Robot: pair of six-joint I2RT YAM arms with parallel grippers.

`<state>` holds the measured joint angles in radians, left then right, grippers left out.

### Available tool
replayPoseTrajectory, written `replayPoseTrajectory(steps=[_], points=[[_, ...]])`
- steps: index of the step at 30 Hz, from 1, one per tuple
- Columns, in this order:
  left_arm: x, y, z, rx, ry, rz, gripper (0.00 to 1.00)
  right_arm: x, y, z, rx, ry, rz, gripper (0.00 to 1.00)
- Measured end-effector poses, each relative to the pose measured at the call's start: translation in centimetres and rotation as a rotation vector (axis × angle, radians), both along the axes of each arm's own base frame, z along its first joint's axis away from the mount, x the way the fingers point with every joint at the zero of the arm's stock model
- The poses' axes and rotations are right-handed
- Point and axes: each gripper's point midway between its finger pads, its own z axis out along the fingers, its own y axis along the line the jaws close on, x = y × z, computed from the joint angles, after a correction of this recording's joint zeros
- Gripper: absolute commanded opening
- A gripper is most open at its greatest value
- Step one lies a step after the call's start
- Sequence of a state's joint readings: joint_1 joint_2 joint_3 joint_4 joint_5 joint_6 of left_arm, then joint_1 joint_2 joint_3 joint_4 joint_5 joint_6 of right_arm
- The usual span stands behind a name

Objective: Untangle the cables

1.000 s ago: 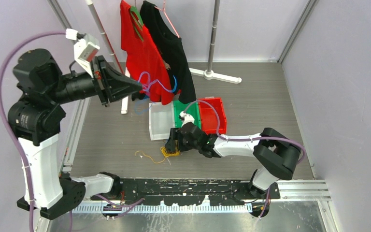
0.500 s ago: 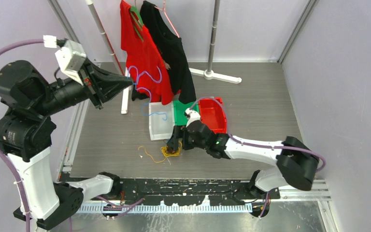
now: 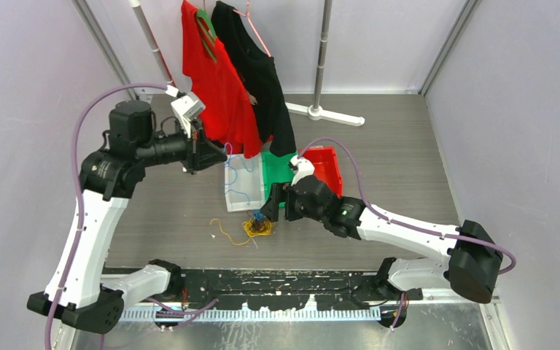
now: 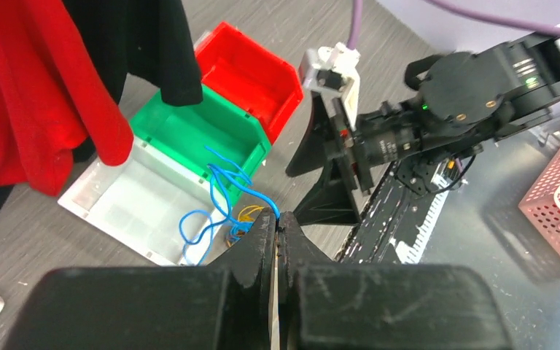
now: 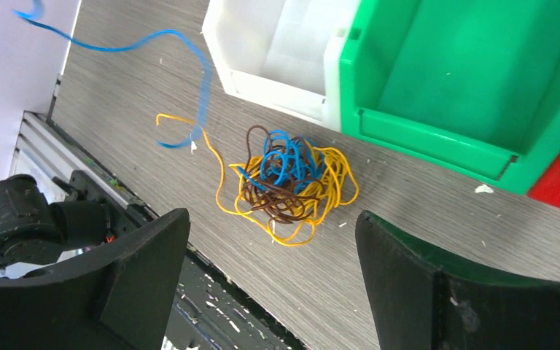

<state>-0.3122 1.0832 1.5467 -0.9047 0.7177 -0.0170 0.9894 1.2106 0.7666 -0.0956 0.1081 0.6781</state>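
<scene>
While my left gripper (image 4: 280, 227) pinches blue cable (image 4: 222, 179) shut above white bin (image 4: 127, 200), lowering-freed-strand step in hand. Right gripper (image 5: 271, 226) gapes empty over yellow-blue-brown tangle (image 5: 292, 182) on table (image 5: 423, 240), near that bin. Next, likely: release blue strand, pluck another.

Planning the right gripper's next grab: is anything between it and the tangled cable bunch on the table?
Nothing visible. The right gripper is open right over the cable bunch; the white bin and green bin sit off to the side.
</scene>
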Motion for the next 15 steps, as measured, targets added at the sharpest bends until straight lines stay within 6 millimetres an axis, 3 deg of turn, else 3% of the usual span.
replayPoseTrajectory(steps=[7,15], points=[[2.7,-0.1,-4.5,0.081,-0.004,-0.007,0.00,1.1,-0.9,-0.2,-0.006,0.007,-0.042,0.86],[8.6,-0.2,-9.8,0.193,-0.020,0.039,0.00,1.7,-1.5,0.4,0.027,-0.004,-0.074,0.85]])
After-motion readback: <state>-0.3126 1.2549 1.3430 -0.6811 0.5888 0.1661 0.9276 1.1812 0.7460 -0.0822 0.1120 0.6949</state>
